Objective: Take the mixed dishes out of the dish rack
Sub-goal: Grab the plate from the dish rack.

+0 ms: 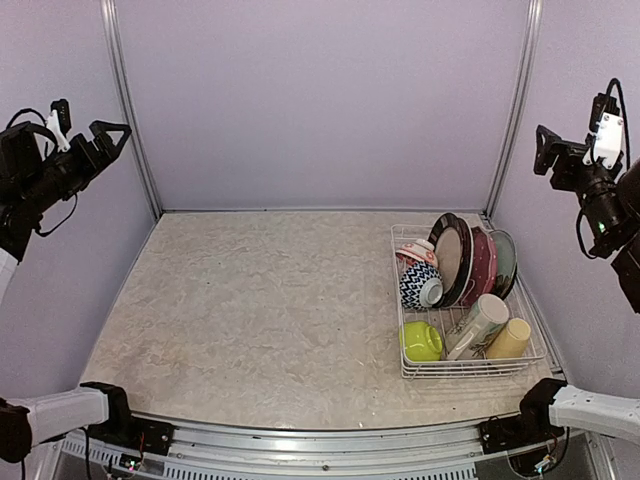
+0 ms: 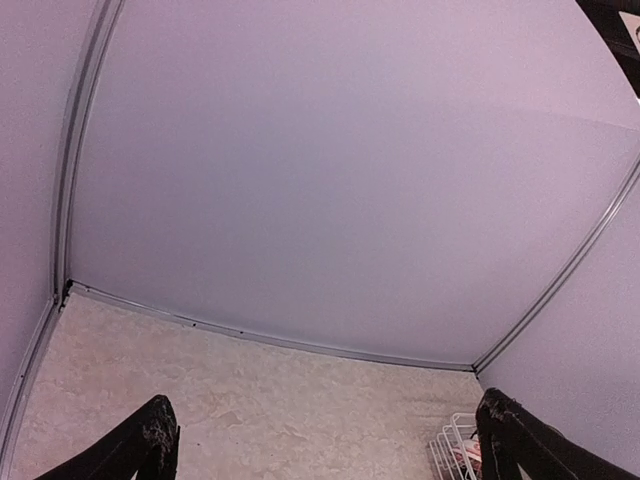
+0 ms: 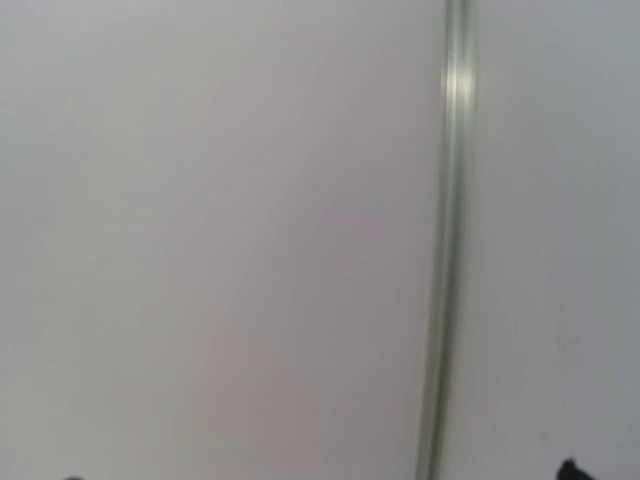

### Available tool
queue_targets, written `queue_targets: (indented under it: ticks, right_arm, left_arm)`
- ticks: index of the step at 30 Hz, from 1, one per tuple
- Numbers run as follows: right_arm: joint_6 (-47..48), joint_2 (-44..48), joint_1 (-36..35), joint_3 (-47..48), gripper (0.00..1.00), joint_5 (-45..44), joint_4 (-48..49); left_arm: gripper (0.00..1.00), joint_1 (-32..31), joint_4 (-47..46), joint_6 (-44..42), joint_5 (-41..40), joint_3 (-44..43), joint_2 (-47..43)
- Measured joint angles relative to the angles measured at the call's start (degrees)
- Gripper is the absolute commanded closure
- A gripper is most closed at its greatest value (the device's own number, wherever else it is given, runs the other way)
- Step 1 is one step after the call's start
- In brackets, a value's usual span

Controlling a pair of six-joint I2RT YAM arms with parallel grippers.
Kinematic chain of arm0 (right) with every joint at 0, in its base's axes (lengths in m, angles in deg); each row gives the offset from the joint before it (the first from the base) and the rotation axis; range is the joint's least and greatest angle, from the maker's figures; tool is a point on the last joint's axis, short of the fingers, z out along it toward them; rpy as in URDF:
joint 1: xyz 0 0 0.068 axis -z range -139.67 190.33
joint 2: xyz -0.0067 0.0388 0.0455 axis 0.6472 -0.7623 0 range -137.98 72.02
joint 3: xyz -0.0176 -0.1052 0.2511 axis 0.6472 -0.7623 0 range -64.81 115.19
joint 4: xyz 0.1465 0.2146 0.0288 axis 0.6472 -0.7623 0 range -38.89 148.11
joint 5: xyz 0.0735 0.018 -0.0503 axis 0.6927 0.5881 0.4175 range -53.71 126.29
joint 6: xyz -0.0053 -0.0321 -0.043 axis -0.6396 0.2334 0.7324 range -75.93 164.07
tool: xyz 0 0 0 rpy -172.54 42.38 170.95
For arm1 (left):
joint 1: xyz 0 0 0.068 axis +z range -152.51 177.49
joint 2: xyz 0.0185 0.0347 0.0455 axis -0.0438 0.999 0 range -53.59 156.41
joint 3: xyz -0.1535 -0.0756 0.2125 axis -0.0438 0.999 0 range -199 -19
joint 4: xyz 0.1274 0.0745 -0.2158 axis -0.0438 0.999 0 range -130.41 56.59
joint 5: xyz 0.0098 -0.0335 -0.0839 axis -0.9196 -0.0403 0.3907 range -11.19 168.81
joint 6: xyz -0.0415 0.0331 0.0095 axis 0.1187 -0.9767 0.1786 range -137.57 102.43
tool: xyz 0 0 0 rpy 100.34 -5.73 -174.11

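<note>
The desk (image 1: pixel 260 300) carried the dish rack (image 1: pixel 470 373) along its right edge, reaching toward the near right corner. At the rack's far end stood three plates on edge, packed together: the cream plate (image 1: pixel 452 255), the red plate (image 1: pixel 482 262) and the grey plate (image 1: pixel 505 262). Left of them leaned the patterned bowls (image 1: pixel 418 285). At the near end sat the green bowl (image 1: pixel 421 341), and the cream mug (image 1: pixel 478 325) and yellow mug (image 1: pixel 510 340) lay tipped side by side.

Both pincers hung high above the side edges with nothing held, the left pincer (image 2: pixel 330 445) and right pincer (image 1: pixel 570 140) each spread wide.

My worry was the plates: pulling one might drag its neighbour over, or snag a prong and lift the light rack. The leaning mugs looked likely to roll if nudged.
</note>
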Motion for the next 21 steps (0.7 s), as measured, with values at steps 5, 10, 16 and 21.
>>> queue_targets:
  ticks: [5,10,16,21]
  right_arm:
    - [-6.3,-0.3,9.5,0.5,0.00,5.6,-7.8]
    - [-11.7,-0.5,15.8,0.5,0.00,10.5,-14.6]
    - [-17.6,-1.9,19.9,0.8,0.00,15.0,-22.3]
    - [-20.2,-7.8,21.3,1.4,0.00,19.1,-27.8]
  left_arm:
    - [0.01,4.6,-1.9,1.4,3.0,3.0,0.2]
    - [0.01,7.9,-2.3,2.1,7.1,3.6,1.9]
    - [0.01,10.1,-2.5,2.7,12.5,4.3,4.2]
    - [0.01,10.8,-2.5,2.9,17.2,4.3,6.4]
